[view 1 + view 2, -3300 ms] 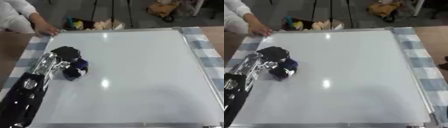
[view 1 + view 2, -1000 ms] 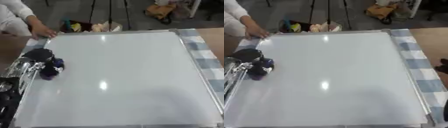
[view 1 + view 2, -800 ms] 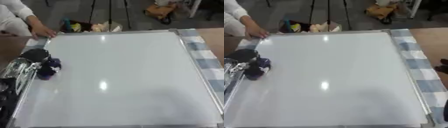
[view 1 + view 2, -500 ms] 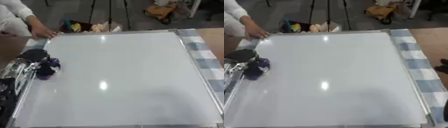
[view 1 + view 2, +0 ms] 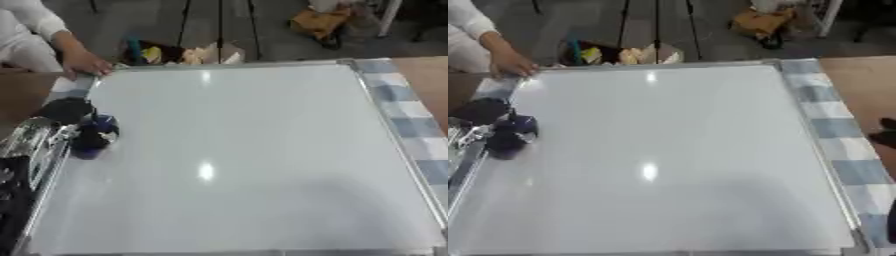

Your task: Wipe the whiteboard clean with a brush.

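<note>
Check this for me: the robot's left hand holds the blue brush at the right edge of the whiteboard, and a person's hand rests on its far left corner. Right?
Not quite. The left hand holds the blue brush at the left edge of the whiteboard, as the left eye view shows. The person's hand does rest on the far left corner.

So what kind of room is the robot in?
Probably a workshop or lab, not a home. A big whiteboard lies flat on a checked cloth, the floor behind is bare grey with stand legs and clutter, and a person's hand steadies the board's corner.
</note>
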